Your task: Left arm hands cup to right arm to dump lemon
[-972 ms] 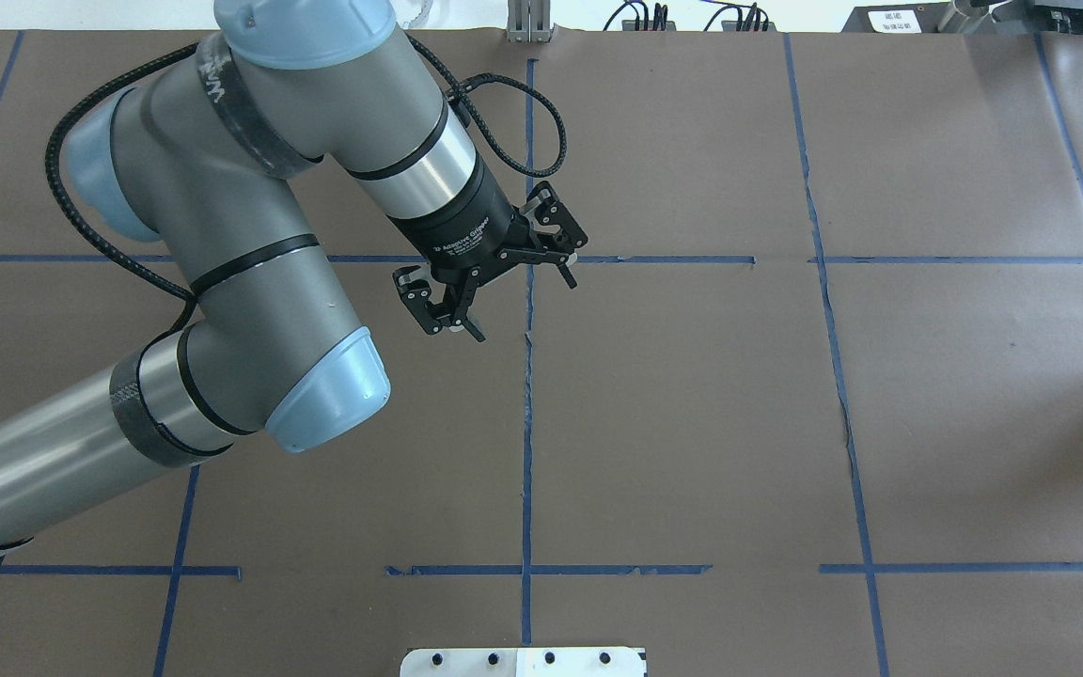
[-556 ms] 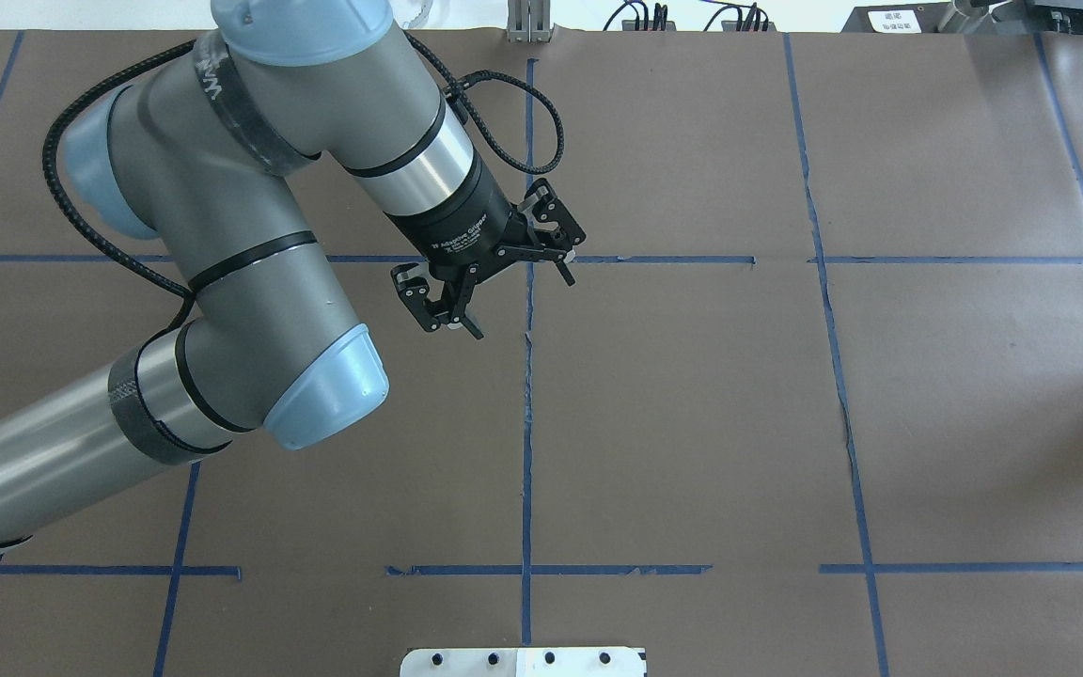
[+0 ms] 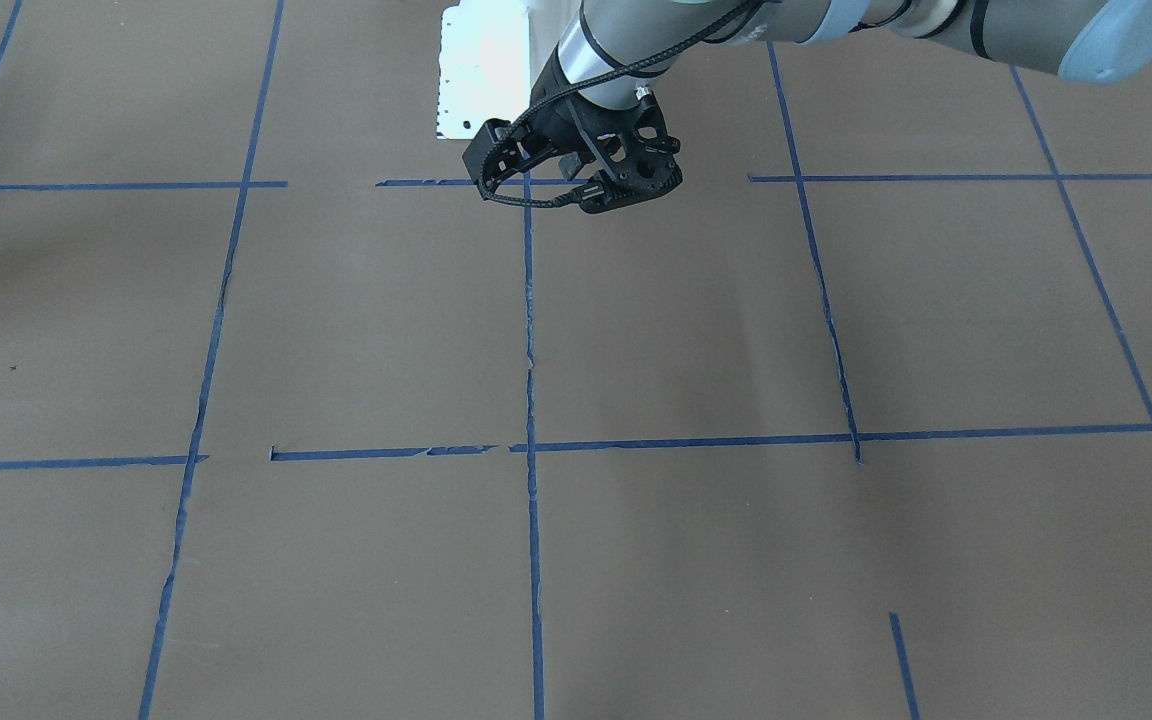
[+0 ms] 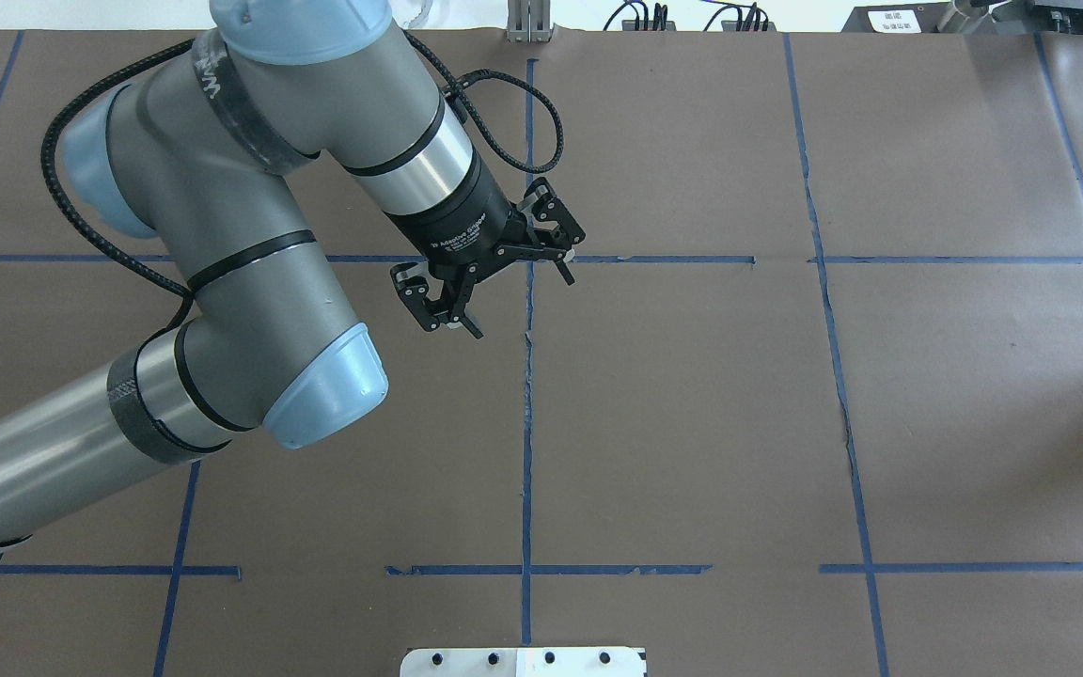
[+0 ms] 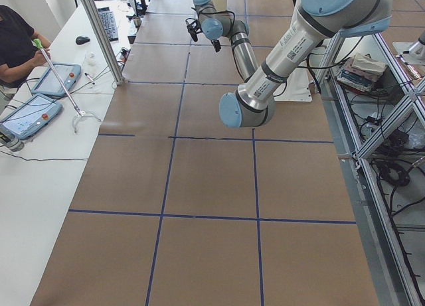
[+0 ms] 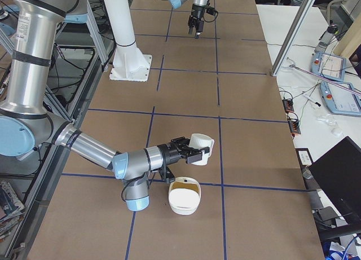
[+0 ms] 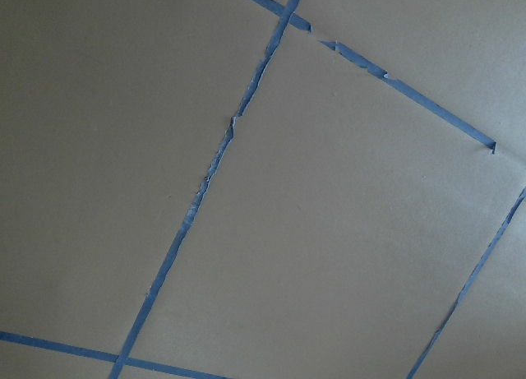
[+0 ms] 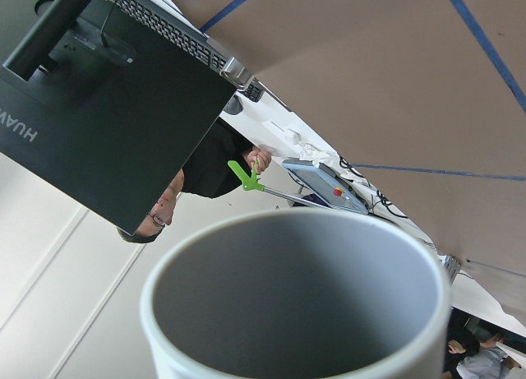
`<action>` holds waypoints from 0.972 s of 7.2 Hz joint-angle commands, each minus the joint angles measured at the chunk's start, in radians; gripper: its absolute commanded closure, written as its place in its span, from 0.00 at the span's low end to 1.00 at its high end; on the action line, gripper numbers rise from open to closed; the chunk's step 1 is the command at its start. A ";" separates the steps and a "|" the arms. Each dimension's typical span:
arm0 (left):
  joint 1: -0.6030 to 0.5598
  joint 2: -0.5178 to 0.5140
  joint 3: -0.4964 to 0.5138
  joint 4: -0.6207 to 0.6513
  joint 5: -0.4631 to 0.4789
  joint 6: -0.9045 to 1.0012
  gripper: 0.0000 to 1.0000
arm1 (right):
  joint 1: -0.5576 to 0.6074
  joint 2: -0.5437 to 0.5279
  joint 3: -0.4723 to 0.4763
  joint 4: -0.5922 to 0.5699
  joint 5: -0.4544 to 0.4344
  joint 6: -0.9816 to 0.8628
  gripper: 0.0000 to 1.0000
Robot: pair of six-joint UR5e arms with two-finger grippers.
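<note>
My left gripper [image 4: 521, 307] is open and empty, hanging above the blue tape cross near the table's middle; it also shows in the front view [image 3: 581, 180] and far off in the right side view [image 6: 196, 31]. The left wrist view shows only brown paper and tape. The white cup [image 6: 201, 144] lies tipped on its side at the end of the near right arm [image 6: 141, 158], just above a white bowl [image 6: 184, 199]. The right gripper [image 6: 189, 151] is not shut. The cup's grey inside [image 8: 304, 305] shows empty. No lemon shows clearly; the bowl's inside looks yellowish-brown.
Brown paper with blue tape lines [image 4: 527, 423] covers the table. A white mounting plate [image 4: 523, 661] sits at the robot's edge. A white post on its base [image 6: 127, 57] stands near the right arm. Operators' tablets [image 5: 30, 117] and a black monitor [image 6: 338, 175] lie beyond the far edge.
The left arm has hardly moved. Its gripper stays open and empty.
</note>
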 commanded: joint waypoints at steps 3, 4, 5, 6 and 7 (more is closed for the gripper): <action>-0.006 0.000 0.000 0.000 0.001 0.000 0.00 | -0.086 0.139 0.093 -0.301 -0.058 -0.187 0.58; -0.006 0.000 0.000 0.000 0.001 0.000 0.00 | -0.143 0.160 0.093 -0.333 -0.110 -0.306 0.58; -0.009 0.000 0.000 0.001 0.001 0.000 0.00 | -0.194 0.203 0.092 -0.383 -0.156 -0.407 0.58; -0.011 0.000 -0.002 0.001 0.014 0.000 0.00 | -0.228 0.255 0.093 -0.429 -0.157 -0.566 0.58; -0.011 -0.002 -0.005 0.001 0.036 0.000 0.00 | -0.267 0.298 0.093 -0.468 -0.147 -0.748 0.58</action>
